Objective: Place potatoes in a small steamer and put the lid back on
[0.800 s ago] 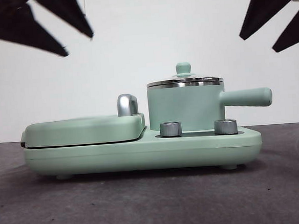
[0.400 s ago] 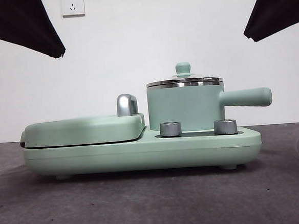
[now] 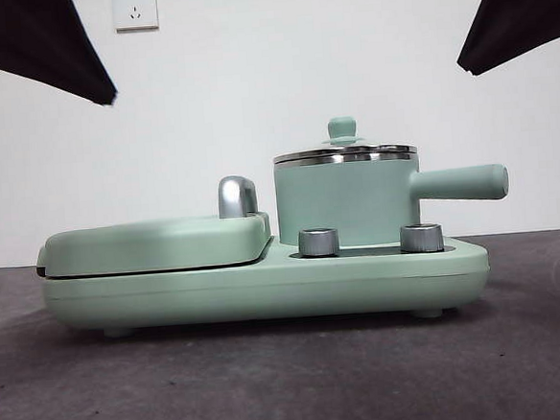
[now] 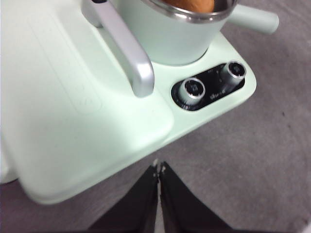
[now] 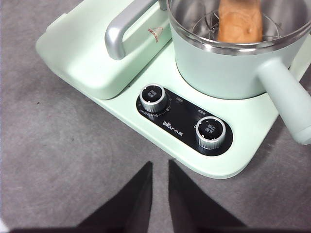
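Observation:
The small steamer (image 3: pixel 347 205), a mint-green pot with a straight side handle (image 3: pixel 461 184), stands on the right of the appliance base. Its lid (image 3: pixel 345 153) sits on the steel rim, green knob on top. An orange-brown potato (image 5: pixel 239 22) lies inside the pot, also glimpsed in the left wrist view (image 4: pixel 194 4). My left gripper (image 4: pixel 159 167) hovers shut over the table in front of the griddle side. My right gripper (image 5: pixel 160 167) hangs in front of the control knobs, jaws nearly together, holding nothing. Both arms show only as black tips at the front view's top corners.
The flat mint-green griddle cover (image 3: pixel 157 243) with its chrome handle (image 3: pixel 238 196) fills the base's (image 3: pixel 266 288) left half. Two steel dials (image 3: pixel 320 242) (image 3: pixel 421 238) sit in front of the pot. A wall socket (image 3: pixel 135 7) is behind. Grey table surface (image 3: pixel 292 382) lies in front.
Both grippers have closed near the top corners, uncovering the wall socket. The pot, lid and griddle have not moved.

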Controlling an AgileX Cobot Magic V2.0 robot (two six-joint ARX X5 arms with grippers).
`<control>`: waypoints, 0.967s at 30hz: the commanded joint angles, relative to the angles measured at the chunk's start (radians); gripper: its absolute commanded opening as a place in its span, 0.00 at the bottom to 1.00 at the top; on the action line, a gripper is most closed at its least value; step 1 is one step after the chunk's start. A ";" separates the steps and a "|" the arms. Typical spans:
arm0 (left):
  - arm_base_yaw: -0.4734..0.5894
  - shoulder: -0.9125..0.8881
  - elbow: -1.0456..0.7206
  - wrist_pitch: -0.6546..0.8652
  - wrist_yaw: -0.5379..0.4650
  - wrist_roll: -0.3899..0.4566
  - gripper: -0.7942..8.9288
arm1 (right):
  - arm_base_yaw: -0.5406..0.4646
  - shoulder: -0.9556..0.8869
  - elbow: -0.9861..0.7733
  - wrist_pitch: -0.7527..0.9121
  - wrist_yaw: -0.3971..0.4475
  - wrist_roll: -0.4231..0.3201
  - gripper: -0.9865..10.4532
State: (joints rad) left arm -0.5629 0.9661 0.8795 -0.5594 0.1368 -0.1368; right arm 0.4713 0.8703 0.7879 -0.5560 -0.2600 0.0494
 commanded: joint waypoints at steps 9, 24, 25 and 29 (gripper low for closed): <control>0.354 -0.542 -0.455 0.383 -0.083 0.042 0.09 | 0.006 0.003 0.004 0.011 -0.002 0.000 0.13; 0.495 -0.964 -0.866 0.473 -0.115 -0.022 0.09 | 0.005 0.003 0.004 0.011 -0.002 -0.001 0.13; 0.495 -0.962 -0.866 0.465 -0.115 -0.023 0.09 | 0.005 0.003 0.004 0.012 -0.002 -0.001 0.13; 0.496 -0.947 -0.866 0.463 -0.115 -0.022 0.09 | 0.005 0.003 0.004 0.019 -0.002 -0.001 0.13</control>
State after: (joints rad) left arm -0.0677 0.0200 0.0326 -0.1104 0.0238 -0.1516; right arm 0.4709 0.8700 0.7879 -0.5449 -0.2600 0.0494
